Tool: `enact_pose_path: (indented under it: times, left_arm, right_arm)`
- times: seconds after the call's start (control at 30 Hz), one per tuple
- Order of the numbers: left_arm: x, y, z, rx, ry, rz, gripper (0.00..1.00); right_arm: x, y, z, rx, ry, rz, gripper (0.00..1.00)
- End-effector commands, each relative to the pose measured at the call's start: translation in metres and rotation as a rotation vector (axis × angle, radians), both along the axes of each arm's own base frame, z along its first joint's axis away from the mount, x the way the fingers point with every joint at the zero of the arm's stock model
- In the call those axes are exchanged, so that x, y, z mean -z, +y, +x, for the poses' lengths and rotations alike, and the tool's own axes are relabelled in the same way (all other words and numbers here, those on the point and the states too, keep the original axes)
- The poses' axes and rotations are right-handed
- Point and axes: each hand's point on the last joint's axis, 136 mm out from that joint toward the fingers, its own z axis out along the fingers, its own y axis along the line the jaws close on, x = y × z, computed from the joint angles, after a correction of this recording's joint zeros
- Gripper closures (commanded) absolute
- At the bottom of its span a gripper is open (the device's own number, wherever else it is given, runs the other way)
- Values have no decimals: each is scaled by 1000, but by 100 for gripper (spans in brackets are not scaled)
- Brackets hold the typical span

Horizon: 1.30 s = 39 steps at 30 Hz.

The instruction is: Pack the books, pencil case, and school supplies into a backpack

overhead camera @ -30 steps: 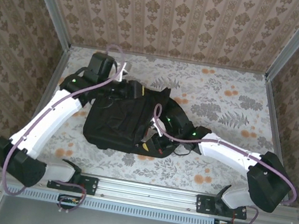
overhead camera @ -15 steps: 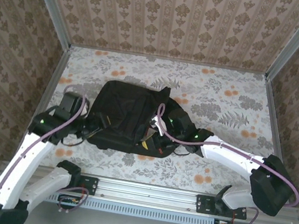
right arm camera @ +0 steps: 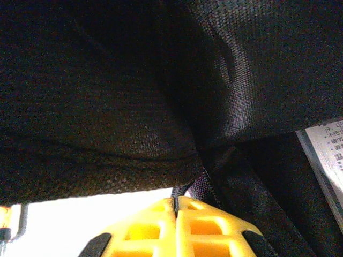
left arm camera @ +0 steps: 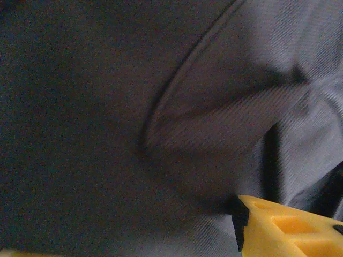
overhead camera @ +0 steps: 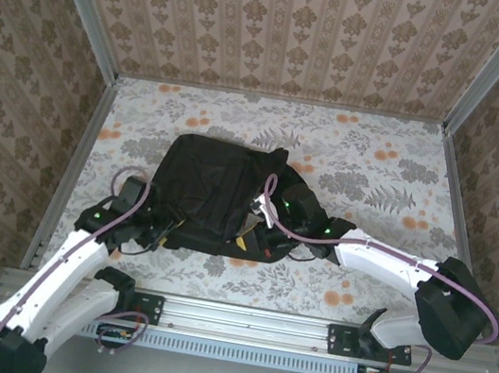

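Observation:
The black backpack [overhead camera: 206,189] lies flat in the middle of the table. My left gripper [overhead camera: 169,228] sits at its near-left edge. In the left wrist view the left gripper [left arm camera: 120,234] is open, its yellow fingers [left arm camera: 289,227] spread wide against dark backpack fabric [left arm camera: 134,107]. My right gripper [overhead camera: 259,232] is at the backpack's right side. In the right wrist view the right gripper [right arm camera: 176,201] is shut, pinching a strip of the backpack's zip edge [right arm camera: 197,186]. The books and the school supplies are hidden.
A white printed label [right arm camera: 328,155] shows at the right edge of the right wrist view. Patterned walls enclose the floral table [overhead camera: 377,170] on three sides. A metal rail [overhead camera: 246,320] runs along the near edge.
My left arm has swung from the backpack's far-left corner round to its near-left edge. The backpack has kept much the same place and shape. The right arm has hardly moved.

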Motion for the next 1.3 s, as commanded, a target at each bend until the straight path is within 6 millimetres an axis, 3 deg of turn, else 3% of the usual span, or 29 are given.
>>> enact_pose_path:
  times: [0.0,0.23,0.53,1.03,1.27]
  left_arm:
    - [-13,-8,35,-51,-124,-49,46]
    - [-9,0,39,-74,-163,-24,67]
    - [-13,36,35,-150,-156,89,95]
    - [-18,61,47,-189,-155,143,100]
    - [-19,67,51,-182,-148,168,100]
  right_arm:
    - [-8,4,-8,-33,-8,41,100]
    - [-3,0,-7,-19,-15,19,100]
    - [-1,-11,-5,7,-59,-38,100]
    - [-6,-39,-10,75,-118,-87,100]
    - [-7,-63,-1,179,-159,-153,100]
